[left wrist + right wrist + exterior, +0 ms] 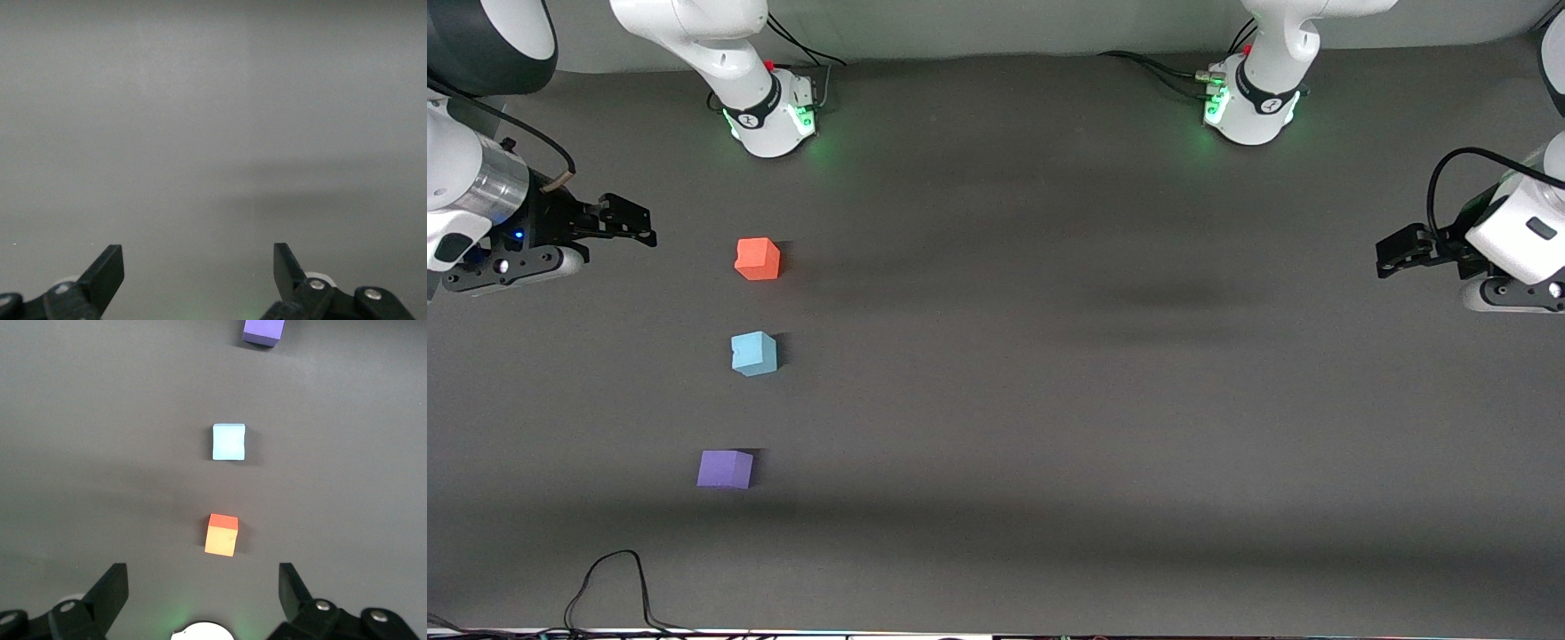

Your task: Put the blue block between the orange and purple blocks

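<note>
The blue block (754, 353) sits on the dark table between the orange block (758, 259) and the purple block (725, 468), all three in a rough line and apart from each other. The orange one is farthest from the front camera and the purple one nearest. The right wrist view shows the orange block (221, 535), the blue block (229, 441) and the purple block (263, 331). My right gripper (633, 224) is open and empty over the table at the right arm's end, short of the orange block. My left gripper (1390, 252) is open and empty over bare table at the left arm's end.
The right arm's base (769, 111) and the left arm's base (1249, 102) stand along the table's edge farthest from the front camera. A black cable (614, 587) loops on the table near the edge closest to the front camera.
</note>
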`<state>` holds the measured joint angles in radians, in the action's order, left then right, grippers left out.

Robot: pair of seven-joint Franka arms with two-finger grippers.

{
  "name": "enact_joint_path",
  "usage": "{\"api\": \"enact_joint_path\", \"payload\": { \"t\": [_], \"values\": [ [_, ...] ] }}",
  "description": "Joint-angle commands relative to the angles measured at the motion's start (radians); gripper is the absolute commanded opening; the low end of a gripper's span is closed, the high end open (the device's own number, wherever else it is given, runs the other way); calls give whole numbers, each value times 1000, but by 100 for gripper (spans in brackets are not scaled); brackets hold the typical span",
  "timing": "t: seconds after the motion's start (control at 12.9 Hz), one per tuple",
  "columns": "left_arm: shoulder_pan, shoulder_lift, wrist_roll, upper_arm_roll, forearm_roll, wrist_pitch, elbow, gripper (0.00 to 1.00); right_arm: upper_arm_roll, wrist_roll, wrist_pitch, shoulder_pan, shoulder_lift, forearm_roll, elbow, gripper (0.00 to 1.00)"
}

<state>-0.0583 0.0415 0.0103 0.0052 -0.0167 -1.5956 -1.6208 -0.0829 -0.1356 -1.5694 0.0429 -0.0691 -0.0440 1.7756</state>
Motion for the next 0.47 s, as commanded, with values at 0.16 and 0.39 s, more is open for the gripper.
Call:
{"api": "enact_joint_path", "payload": {
  "t": [0.16,0.39],
  "values": [
    [-9,-5,0,6,3,-4,-4,100,2,19,-12,9,-25,-20,18,100],
    [-23,1,2,6,-15,8,9,100,8,19,-12,8,-26,-34,19,100]
  ]
}}
